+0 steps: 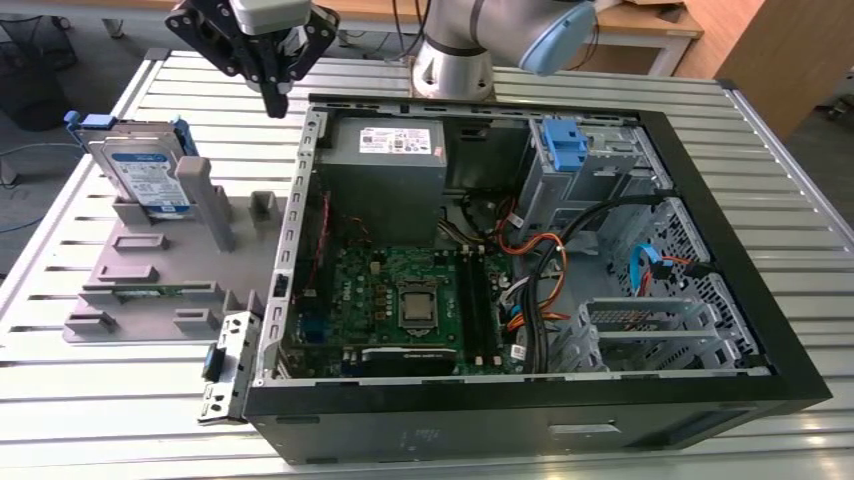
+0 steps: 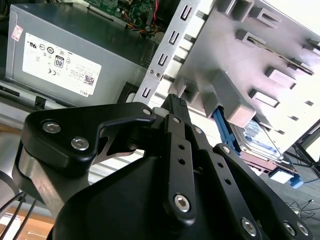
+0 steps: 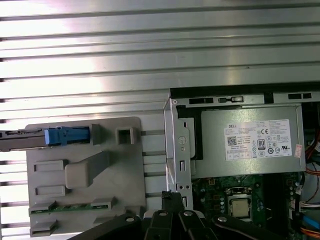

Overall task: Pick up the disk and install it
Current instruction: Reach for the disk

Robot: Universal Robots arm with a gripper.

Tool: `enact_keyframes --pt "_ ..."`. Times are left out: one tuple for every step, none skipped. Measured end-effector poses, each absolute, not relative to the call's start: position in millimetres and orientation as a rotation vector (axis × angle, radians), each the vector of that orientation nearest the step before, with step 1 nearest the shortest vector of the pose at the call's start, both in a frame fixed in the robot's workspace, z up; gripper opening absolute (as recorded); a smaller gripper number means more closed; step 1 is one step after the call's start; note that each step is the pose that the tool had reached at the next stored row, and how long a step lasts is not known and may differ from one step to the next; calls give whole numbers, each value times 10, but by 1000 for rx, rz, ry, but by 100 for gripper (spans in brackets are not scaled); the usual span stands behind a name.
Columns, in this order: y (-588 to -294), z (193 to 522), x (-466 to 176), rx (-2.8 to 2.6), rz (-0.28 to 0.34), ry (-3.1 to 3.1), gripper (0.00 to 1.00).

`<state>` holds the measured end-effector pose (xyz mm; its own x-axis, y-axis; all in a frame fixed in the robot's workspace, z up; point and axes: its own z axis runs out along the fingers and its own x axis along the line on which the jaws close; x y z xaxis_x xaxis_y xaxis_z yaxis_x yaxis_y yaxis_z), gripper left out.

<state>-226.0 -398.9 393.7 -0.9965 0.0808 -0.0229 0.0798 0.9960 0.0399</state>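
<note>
The disk [image 1: 144, 175] stands on edge in a slot at the far end of a grey holder [image 1: 154, 275], toward the exterior view's left, its white-and-blue label facing out and its blue carrier around it. In the first wrist view the disk [image 3: 25, 139] appears edge-on with the blue carrier end beside it. In the second wrist view the disk [image 2: 261, 139] leans behind a grey post. My gripper [image 1: 275, 100] hangs above the table between the holder and the open computer case, fingers together and holding nothing. Its black fingertips [image 2: 175, 104] show in both wrist views.
The open computer case [image 1: 747, 330] fills the exterior view's right, with a grey power supply [image 1: 384, 150], a motherboard [image 1: 400, 300], cables and a drive cage holding a blue bracket [image 1: 566, 145]. The ribbed metal table [image 1: 94, 400] carries everything. The holder has several grey posts.
</note>
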Motion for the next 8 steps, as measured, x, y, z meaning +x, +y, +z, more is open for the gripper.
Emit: enact_keyframes --pt "-3989 3936 -2262 125 61 3114 11" --pt "-3989 3936 -2263 125 61 3114 11" --pt "-3989 3936 -2265 125 61 3114 11" --pt "-3989 3936 -2267 125 61 3114 11" --pt "-3989 3936 -2269 125 61 3114 11" --pt "-3989 3935 -2272 125 61 3114 11" --pt "-3989 3935 -2274 125 61 3114 11" --pt "-3989 3935 -2277 125 61 3114 11"
